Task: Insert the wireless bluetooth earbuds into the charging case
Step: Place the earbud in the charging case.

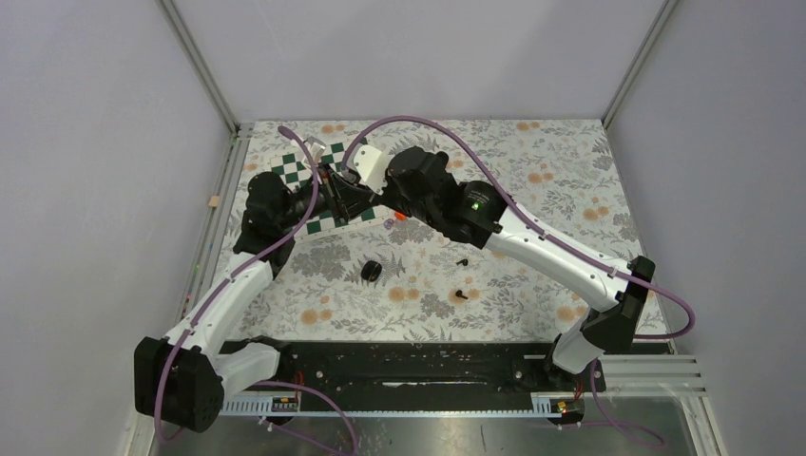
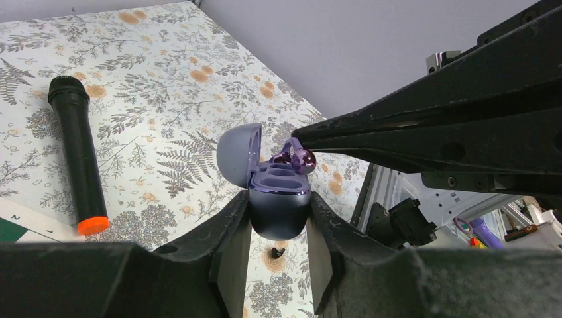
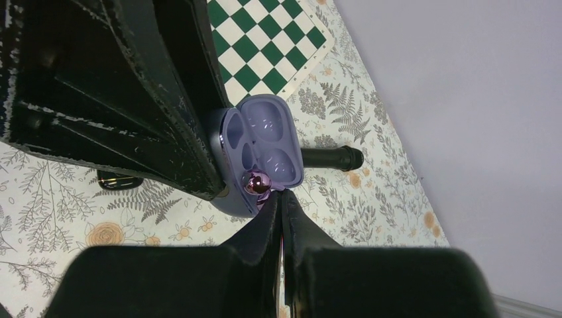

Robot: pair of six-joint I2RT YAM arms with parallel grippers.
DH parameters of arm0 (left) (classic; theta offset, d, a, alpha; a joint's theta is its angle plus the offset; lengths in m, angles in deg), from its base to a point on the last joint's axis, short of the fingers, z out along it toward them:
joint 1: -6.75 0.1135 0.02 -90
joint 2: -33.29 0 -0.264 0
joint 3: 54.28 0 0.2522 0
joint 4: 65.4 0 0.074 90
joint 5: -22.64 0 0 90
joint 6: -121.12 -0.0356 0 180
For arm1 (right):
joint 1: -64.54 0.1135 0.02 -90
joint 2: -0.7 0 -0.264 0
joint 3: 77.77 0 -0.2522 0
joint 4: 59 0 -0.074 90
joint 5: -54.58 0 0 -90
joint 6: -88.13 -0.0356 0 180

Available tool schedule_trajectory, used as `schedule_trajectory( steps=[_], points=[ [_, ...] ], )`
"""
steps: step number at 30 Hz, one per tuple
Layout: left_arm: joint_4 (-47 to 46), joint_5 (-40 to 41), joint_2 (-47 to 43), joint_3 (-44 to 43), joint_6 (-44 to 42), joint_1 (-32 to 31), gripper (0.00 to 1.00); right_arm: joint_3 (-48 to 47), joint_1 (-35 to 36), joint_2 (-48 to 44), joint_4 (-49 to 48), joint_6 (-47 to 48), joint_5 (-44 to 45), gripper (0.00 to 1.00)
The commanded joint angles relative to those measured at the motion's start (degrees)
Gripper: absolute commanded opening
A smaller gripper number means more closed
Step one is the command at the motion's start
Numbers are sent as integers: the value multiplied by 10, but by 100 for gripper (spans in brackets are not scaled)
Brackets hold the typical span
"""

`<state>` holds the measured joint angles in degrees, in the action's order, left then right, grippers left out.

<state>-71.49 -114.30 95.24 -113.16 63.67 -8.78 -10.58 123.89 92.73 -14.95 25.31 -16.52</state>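
My left gripper (image 2: 277, 211) is shut on a purple charging case (image 2: 278, 212) and holds it above the table with its lid (image 2: 237, 156) open. My right gripper (image 3: 281, 199) is shut on the stem of a shiny pale purple earbud (image 3: 255, 182), whose head is at the case's opening (image 2: 299, 159). In the top view both grippers meet over the table's back left (image 1: 335, 190). Two black earbuds (image 1: 462, 261) (image 1: 461, 294) lie loose on the floral cloth. One black earbud shows below the case in the left wrist view (image 2: 277, 253).
A black toy microphone with an orange tip (image 2: 78, 156) lies on the cloth near the case; it also shows in the right wrist view (image 3: 330, 158). A green-and-white chessboard (image 1: 302, 173) lies at the back left. A small black case (image 1: 372, 272) sits mid-table.
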Motion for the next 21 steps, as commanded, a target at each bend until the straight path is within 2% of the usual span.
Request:
schedule_trajectory(
  steps=[1, 4, 13, 21],
  points=[
    [-46, 21, -1, -18, 7, -1, 0, -19, 9, 4, 6, -8, -28, 0],
    [-54, 12, -3, -15, 6, -1, 0, -22, 9, 7, 18, -6, -36, 0],
    [-59, -32, -25, 3, -32, -2, 0, -25, 9, 13, 25, 6, 12, 0],
    [-66, -30, -33, 7, -28, -2, 0, -22, 8, 15, 35, 18, 7, 0]
  ],
)
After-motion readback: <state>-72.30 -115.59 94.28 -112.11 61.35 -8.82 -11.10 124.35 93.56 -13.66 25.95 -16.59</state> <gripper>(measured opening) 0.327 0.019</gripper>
